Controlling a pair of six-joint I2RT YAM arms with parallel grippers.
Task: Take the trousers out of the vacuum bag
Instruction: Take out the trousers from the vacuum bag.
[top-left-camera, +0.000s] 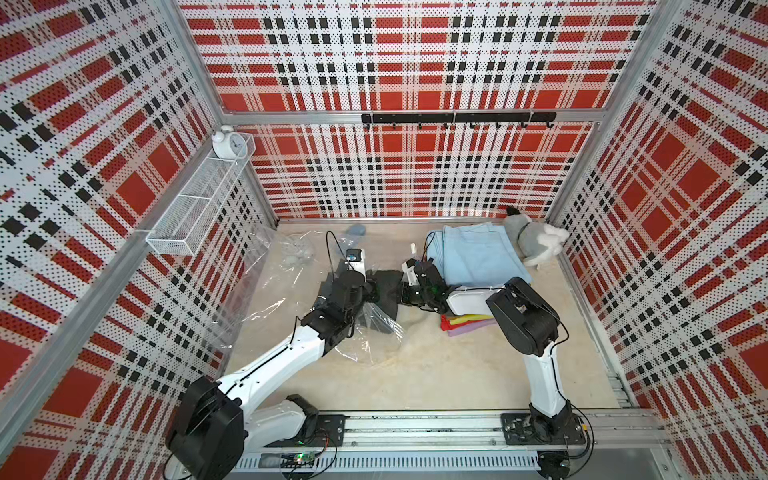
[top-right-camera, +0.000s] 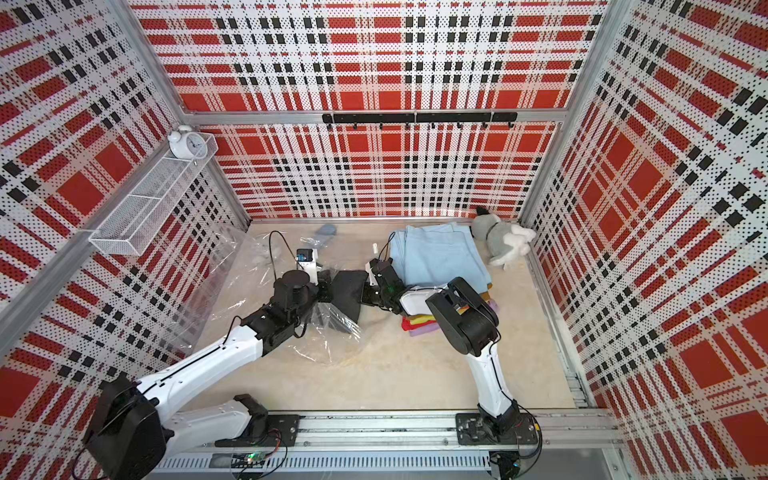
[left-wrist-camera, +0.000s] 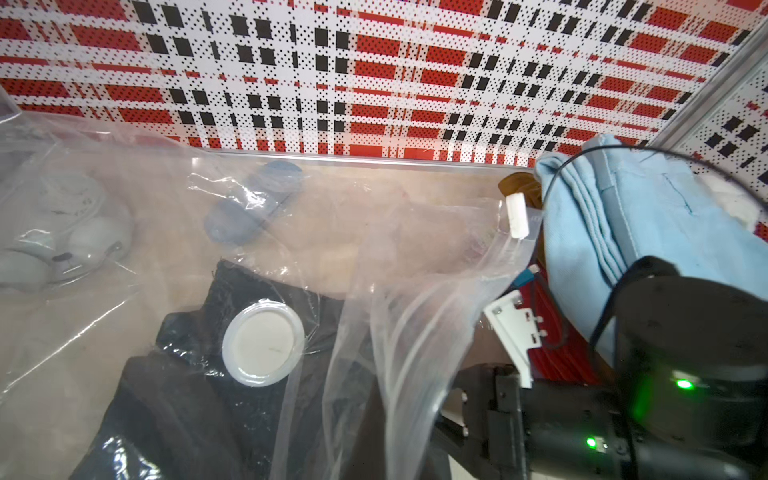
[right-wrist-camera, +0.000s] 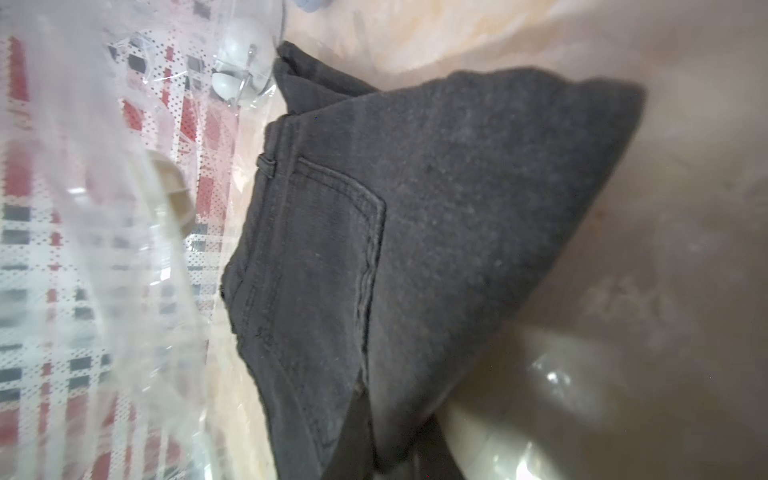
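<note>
- The left claw (top-left-camera: 372, 289) is pinched shut on a fold of the vacuum bag (top-left-camera: 365, 336). I think it lifts the bag's open end and holds the bag back, so the bag does not slide along when the cloth is pulled
- The right claw (top-left-camera: 402, 291) is closed tight at the edge of the dark grey trousers (right-wrist-camera: 436, 228). It looks like it has a corner of them, because the cloth rises in a point toward that claw
- The dark grey trousers lie between the two claws, partly under the plastic and partly out on the table (top-left-camera: 415, 374)
- The valve cap (left-wrist-camera: 262, 344) sits on plastic right over the dark cloth, so that part is inside the bag
- The light blue trousers (top-left-camera: 478, 253) are out of the bag, near the right arm. The bright trousers (top-left-camera: 465, 323) poke out below them, in red, yellow-green and lilac. That pile is close beside the bag's open end
- The right wrist view shows its own claw tips, closed on the dark cloth
- The right arm covers much of the bright pile
- A pale round thing (left-wrist-camera: 62, 232) and a blue-grey thing (left-wrist-camera: 249, 203) show blurry through the plastic, and I cannot tell what they are
</note>
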